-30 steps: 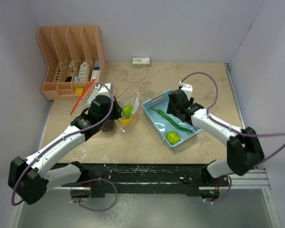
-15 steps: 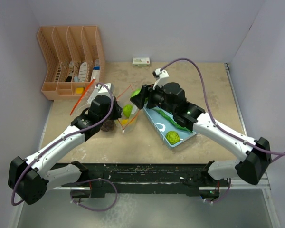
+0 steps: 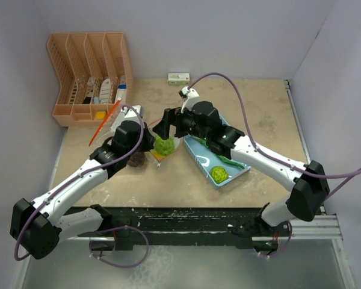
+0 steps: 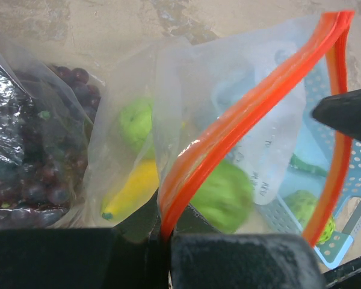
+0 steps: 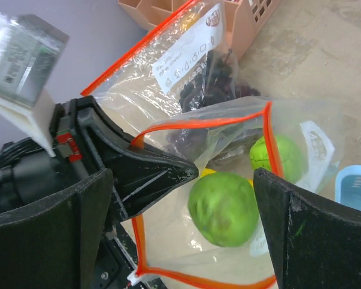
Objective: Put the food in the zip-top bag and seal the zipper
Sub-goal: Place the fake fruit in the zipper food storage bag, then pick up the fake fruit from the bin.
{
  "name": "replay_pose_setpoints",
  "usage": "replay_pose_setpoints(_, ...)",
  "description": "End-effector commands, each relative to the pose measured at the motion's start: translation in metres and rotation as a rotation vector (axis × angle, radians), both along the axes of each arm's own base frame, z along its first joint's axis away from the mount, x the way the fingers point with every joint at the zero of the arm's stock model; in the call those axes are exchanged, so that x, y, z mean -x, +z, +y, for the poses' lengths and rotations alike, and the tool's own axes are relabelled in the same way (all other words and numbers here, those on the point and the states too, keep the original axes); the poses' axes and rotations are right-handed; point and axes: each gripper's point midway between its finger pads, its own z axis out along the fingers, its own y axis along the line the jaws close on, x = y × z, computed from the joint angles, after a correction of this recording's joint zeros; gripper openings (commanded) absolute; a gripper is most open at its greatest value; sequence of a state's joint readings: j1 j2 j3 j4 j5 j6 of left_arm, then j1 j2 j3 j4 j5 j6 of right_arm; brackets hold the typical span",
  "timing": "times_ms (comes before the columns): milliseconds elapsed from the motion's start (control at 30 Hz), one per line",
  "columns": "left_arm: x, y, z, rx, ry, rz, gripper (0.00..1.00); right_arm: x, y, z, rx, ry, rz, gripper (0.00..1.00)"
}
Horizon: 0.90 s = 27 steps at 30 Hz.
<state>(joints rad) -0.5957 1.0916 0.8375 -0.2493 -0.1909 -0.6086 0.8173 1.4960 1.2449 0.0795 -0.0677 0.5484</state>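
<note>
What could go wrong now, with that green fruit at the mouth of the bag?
The left gripper pinches only one spot on the orange rim of the zip-top bag; a slip could let the mouth collapse. The open right gripper hangs close to that rim and might snag it when pulling away. The long green vegetable in the basket may be awkward to fit in.

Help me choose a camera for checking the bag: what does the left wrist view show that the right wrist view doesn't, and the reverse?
Only the left wrist view: a bumpy green fruit and the long green vegetable lying in the blue basket. Only the right wrist view: the white label above the grapes, and the peach organizer. Both: the open zip-top bag, its orange rim pinched by the left gripper, with two green fruits inside.
</note>
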Motion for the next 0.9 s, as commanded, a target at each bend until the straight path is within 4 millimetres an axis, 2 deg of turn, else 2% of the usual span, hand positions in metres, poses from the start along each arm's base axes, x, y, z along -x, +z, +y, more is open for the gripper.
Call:
replay_pose_setpoints(0,-0.005,0.013,-0.001,0.025,0.005,-0.044,0.00,0.004,0.042,-0.020,-0.037,-0.055,-0.095,1.00)
replay_pose_setpoints(67,-0.005,0.013,0.000,0.022,0.010,-0.044,0.00,0.009,0.048,-0.032,-0.031,-0.072,-0.108,1.00)
replay_pose_setpoints(133,-0.006,0.014,0.000,0.020,0.011,-0.048,0.00,0.011,0.042,-0.053,0.016,-0.143,-0.100,1.00)
replay_pose_setpoints(200,-0.006,0.016,0.000,0.020,0.012,-0.053,0.00,0.013,0.021,-0.081,0.083,-0.252,-0.033,1.00)
replay_pose_setpoints(333,-0.007,0.017,0.000,0.021,0.013,-0.056,0.00,0.030,-0.055,-0.146,0.309,-0.458,0.168,0.99)
replay_pose_setpoints(433,-0.006,0.017,0.000,0.026,0.010,-0.057,0.00,0.056,-0.112,-0.181,0.447,-0.520,0.322,1.00)
replay_pose_setpoints(500,-0.005,0.017,0.000,0.028,0.008,-0.058,0.00,0.070,-0.133,-0.194,0.474,-0.547,0.378,0.99)
replay_pose_setpoints(567,-0.004,0.018,0.000,0.028,0.006,-0.060,0.00,0.076,-0.144,-0.203,0.469,-0.576,0.406,1.00)
replay_pose_setpoints(700,-0.001,0.020,0.004,0.026,0.011,-0.067,0.00,0.078,-0.160,-0.218,0.492,-0.628,0.449,1.00)
replay_pose_setpoints(867,0.000,0.021,0.006,0.022,0.016,-0.071,0.00,0.081,-0.180,-0.224,0.528,-0.625,0.491,1.00)
